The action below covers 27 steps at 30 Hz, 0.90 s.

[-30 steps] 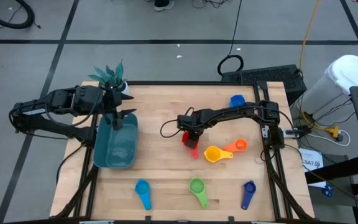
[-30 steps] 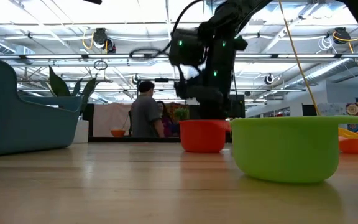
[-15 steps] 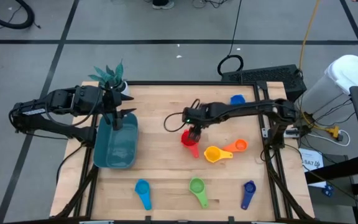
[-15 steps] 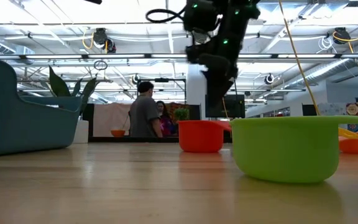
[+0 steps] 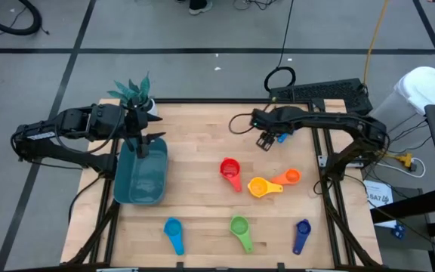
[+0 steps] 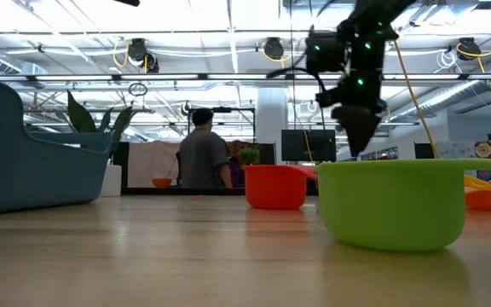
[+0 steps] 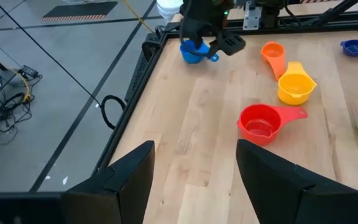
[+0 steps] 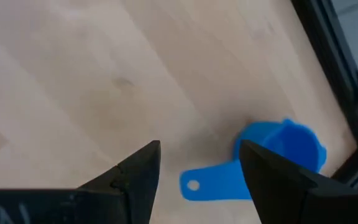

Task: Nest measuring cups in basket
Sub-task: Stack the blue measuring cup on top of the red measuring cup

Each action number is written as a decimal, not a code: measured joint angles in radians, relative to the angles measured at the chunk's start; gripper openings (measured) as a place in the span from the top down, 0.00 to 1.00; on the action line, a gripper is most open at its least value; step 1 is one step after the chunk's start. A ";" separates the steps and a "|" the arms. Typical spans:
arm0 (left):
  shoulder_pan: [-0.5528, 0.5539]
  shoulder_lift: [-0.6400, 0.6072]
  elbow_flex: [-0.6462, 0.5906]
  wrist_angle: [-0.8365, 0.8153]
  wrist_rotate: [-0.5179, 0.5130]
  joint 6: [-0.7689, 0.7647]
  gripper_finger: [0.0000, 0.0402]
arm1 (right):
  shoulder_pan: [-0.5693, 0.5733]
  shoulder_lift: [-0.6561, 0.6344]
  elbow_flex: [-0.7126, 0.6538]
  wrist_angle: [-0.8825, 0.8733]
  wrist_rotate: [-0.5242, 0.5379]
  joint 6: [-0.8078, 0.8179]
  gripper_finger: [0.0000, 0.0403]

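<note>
Basket: you see the basket (image 5: 142,175) standing at the left side of the surface (image 5: 202,132), just beneath the left gripper (image 5: 143,133). No cup shows inside it in the high view, so you can judge nothing nested yet.

Blue cup at the far edge: you find this blue cup (image 8: 278,158) just ahead of the right fingers (image 8: 135,168), its handle lying between their two tips in the right wrist view. It rests on the surface, untouched.

Red cup: the red cup (image 5: 230,171) sits alone mid-surface, nearer the front than the right fingers and clear of them.

Yellow and orange cups: the yellow cup (image 5: 260,187) and orange cup (image 5: 289,177) lie touching or nearly so, just right of the red one, well in front of the right fingers.

Front row: the light blue cup (image 5: 174,229), green cup (image 5: 239,227) and dark blue cup (image 5: 301,230) lie spread along the front edge, far from either pair of fingers.

Right gripper: the right gripper (image 5: 264,140) hovers above the far blue cup with its fingers spread and holding nothing.

Left gripper: its fingers (image 7: 126,171) stand apart and empty, over the basket's far end, beside the potted plant (image 5: 134,92).

Progress: you can count seven cups out on the surface, none collected. By my reading the whole job remains, and the far blue cup looks like the first pick.
</note>
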 joint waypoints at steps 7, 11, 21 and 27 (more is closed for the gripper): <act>0.000 0.006 0.000 0.000 0.000 0.003 0.41 | -0.120 -0.058 -0.105 0.088 -0.029 0.002 0.47; 0.000 0.018 0.000 -0.001 0.000 0.001 0.44 | -0.161 -0.058 -0.105 0.109 -0.028 -0.007 0.47; 0.000 0.044 0.000 -0.015 0.000 0.001 0.48 | -0.253 -0.058 -0.105 0.091 -0.028 -0.030 0.47; 0.000 0.053 0.000 -0.035 0.000 0.001 0.44 | -0.287 -0.058 -0.105 0.082 -0.095 0.000 0.47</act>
